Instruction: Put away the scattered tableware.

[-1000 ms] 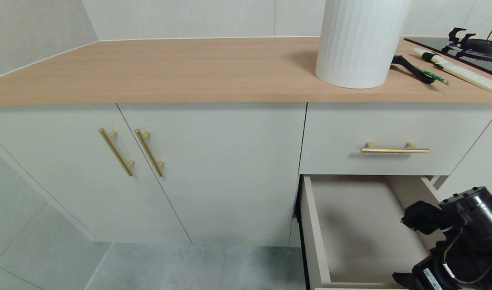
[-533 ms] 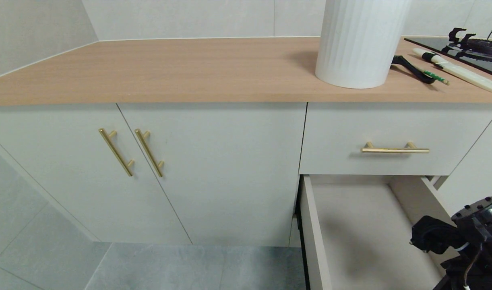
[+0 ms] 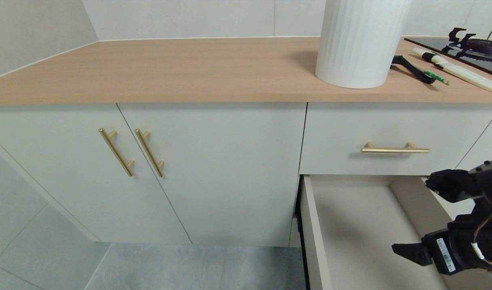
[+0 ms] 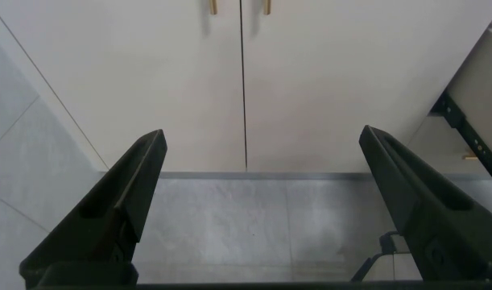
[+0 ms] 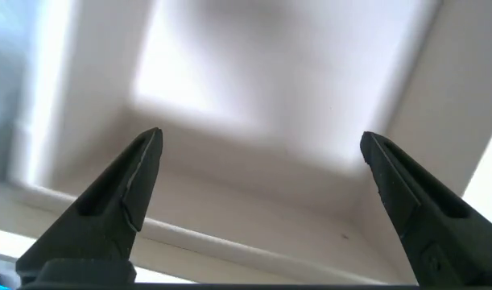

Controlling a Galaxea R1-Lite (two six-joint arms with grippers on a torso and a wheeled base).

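We see the wooden bench [image 3: 169,68] running over two cabinet doors [image 3: 213,169] and a shut drawer [image 3: 395,133]. Below that, a lower drawer [image 3: 362,225] stands pulled out, showing its beige bottom. A tall white ribbed container [image 3: 358,40] stands on the bench, and a black stove [image 3: 471,46] sits at the far right. Our right pincer [image 5: 260,173] hangs released over the open drawer, grasping nothing. Our left pincer [image 4: 262,177] is also spread wide, low before the cabinet doors. Between container and stove lies a cream knife [image 3: 459,70], its long axis running from far left to near right. Just beside it are a black utensil [image 3: 413,68] and a thin green stick [image 3: 435,76].
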